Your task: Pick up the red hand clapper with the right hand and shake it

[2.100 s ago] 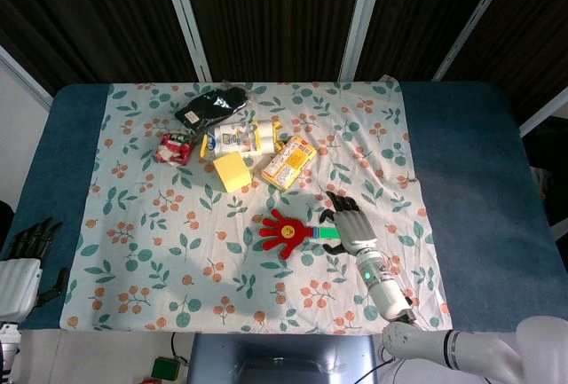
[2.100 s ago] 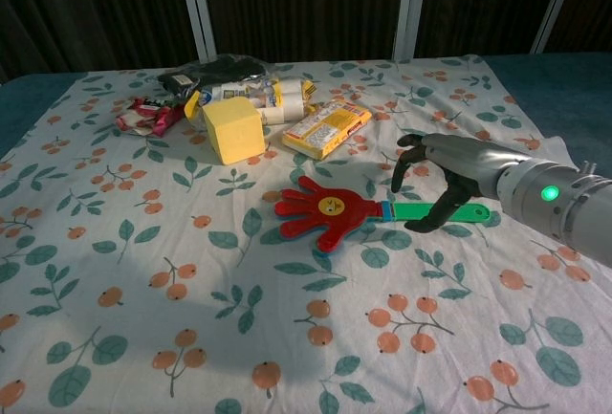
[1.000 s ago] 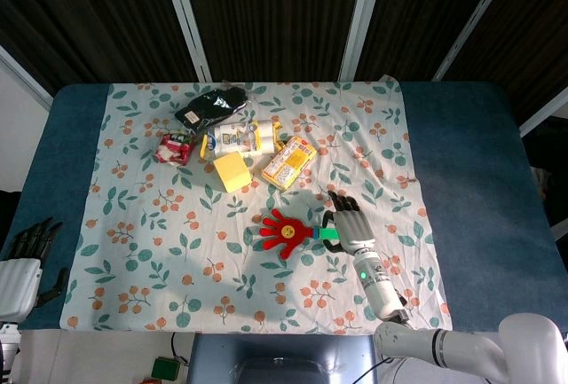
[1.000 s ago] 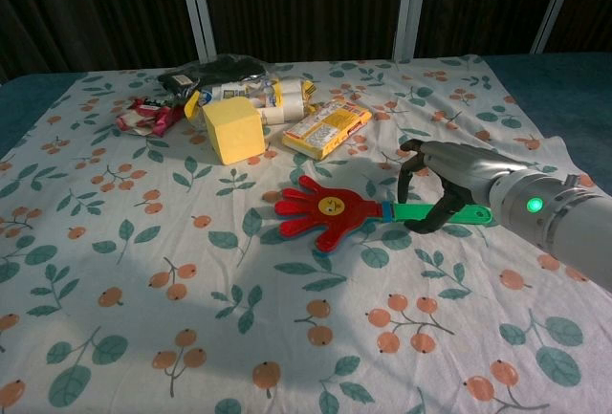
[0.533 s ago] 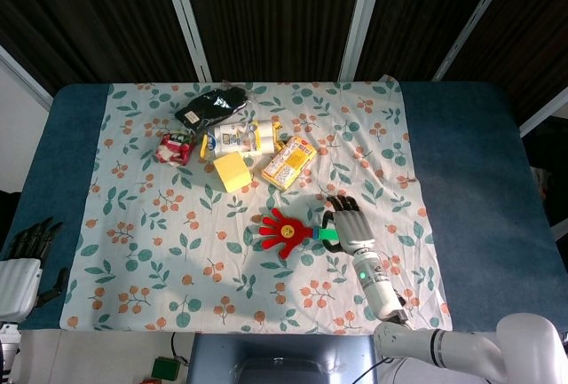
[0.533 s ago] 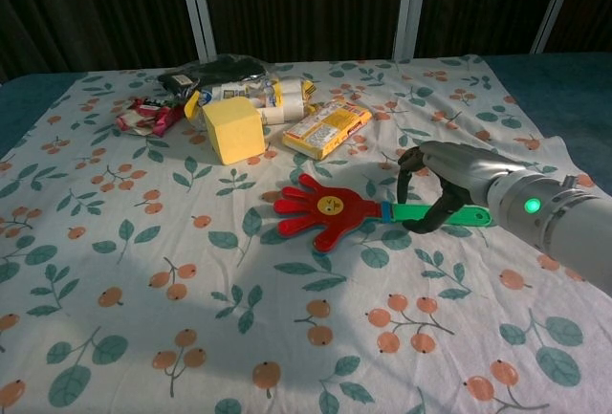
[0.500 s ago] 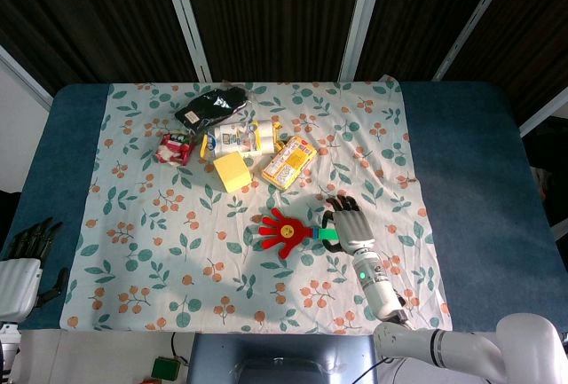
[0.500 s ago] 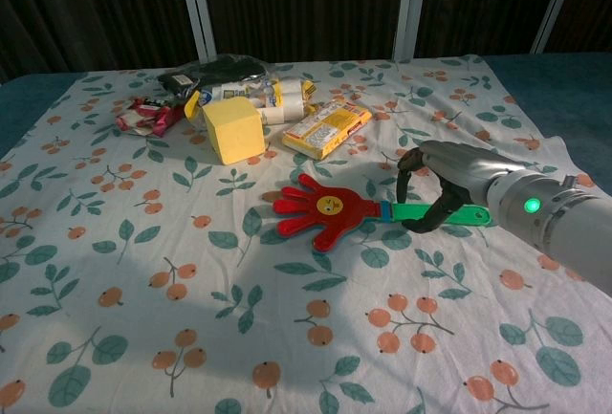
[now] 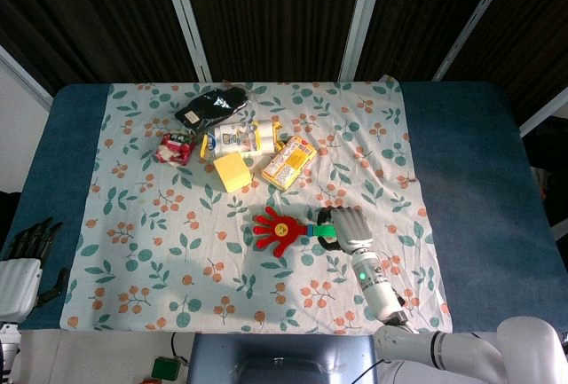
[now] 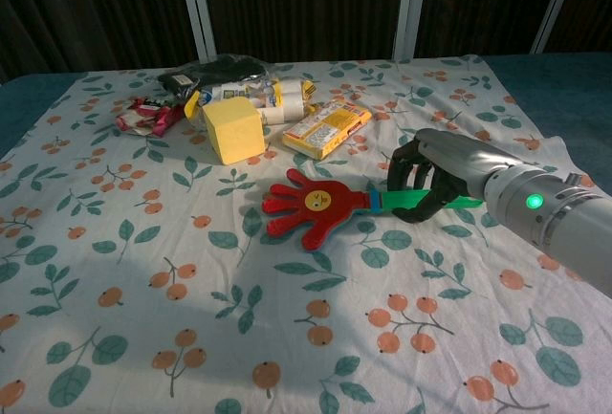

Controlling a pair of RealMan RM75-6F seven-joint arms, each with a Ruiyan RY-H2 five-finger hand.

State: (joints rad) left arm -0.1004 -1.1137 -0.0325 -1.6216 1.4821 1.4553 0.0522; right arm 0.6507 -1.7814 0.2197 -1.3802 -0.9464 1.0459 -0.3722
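Note:
The red hand clapper (image 9: 277,230) (image 10: 308,207) has a red hand-shaped head and a green handle. My right hand (image 9: 345,226) (image 10: 426,176) grips that green handle, fingers curled around it. The red head points left and sits slightly raised over the floral cloth (image 9: 177,251), with a shadow under it in the chest view. My left hand (image 9: 27,246) rests off the cloth at the table's left edge, fingers apart and holding nothing; the chest view does not show it.
At the back of the cloth lie a yellow foam cube (image 9: 231,172) (image 10: 233,131), an orange snack box (image 9: 289,161) (image 10: 328,128), a white-yellow pack (image 9: 238,138), a red packet (image 9: 174,148) and a black bag (image 9: 211,106). Blue table (image 9: 470,189) borders the cloth.
My right hand has closed its fingers around the green handle. The clapper has shifted left and lifted slightly off the cloth. The left hand has not moved.

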